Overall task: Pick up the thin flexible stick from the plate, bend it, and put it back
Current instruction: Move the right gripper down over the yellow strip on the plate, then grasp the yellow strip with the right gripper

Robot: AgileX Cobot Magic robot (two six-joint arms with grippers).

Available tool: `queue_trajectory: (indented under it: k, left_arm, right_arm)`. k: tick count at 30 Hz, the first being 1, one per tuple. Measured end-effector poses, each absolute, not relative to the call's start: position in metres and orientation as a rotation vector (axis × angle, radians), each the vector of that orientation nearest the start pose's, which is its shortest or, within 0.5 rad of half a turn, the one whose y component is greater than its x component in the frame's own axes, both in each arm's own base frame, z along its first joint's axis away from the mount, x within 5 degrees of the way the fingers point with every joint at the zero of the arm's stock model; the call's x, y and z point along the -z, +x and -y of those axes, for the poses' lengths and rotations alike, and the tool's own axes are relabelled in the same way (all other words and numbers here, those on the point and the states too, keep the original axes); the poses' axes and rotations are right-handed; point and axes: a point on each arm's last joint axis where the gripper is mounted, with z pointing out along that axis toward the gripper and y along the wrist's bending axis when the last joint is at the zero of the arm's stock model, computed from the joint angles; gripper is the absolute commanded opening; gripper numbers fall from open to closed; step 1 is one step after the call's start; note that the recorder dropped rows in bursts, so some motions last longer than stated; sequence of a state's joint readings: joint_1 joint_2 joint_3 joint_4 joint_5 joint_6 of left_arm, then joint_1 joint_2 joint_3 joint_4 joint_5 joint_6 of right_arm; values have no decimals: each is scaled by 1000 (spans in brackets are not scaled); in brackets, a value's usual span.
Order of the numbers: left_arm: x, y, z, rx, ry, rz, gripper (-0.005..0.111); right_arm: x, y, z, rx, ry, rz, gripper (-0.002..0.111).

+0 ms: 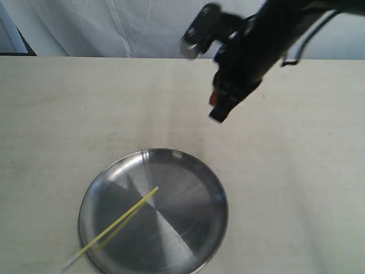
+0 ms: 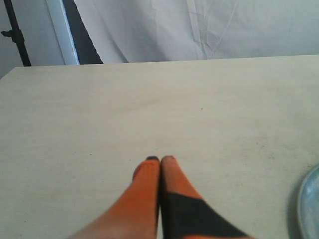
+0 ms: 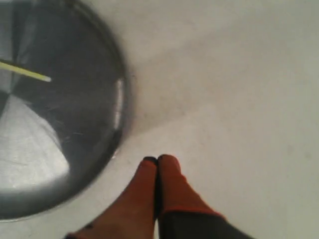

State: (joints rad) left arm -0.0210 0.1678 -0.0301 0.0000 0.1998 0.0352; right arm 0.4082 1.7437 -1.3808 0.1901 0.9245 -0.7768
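Note:
The round silver plate (image 1: 188,240) lies on the table near the front. A thin yellow stick (image 1: 122,220) rests across its left half, one end sticking out past the rim. In the right wrist view the plate (image 3: 94,124) fills one side and one pale tip of the stick (image 3: 30,73) shows. My right gripper (image 1: 219,111) (image 3: 158,160) hangs above the table behind the plate, orange fingers pressed together, holding nothing. The left gripper (image 2: 160,159) is shut too, empty, over bare table; a sliver of the plate (image 2: 311,209) shows at the frame edge. It does not appear in the exterior view.
A pale wooden table (image 1: 57,114) spreads all around the plate. White cloth (image 1: 114,28) hangs behind its far edge. A dark stand (image 2: 15,35) shows beyond the table corner in the left wrist view.

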Motion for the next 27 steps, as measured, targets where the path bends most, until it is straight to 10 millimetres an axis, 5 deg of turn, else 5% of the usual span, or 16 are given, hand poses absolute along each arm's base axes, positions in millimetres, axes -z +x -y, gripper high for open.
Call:
queue_trajectory:
  k: [7, 12, 16, 27]
  left_arm:
    - [-197, 65, 1, -10, 50, -1783, 0]
    - [-199, 64, 1, -10, 49, -1759, 0]
    - [-200, 64, 1, -10, 49, -1753, 0]
    - [-200, 64, 1, -10, 49, -1753, 0]
  right_arm:
    - [-197, 319, -247, -13, -1905, -2195, -1]
    - [-182, 298, -285, -16, -2014, -2072, 27]
    - [-181, 284, -304, -26, -2049, -1993, 54]
    - [-181, 258, -327, -94, -2131, -1907, 53]
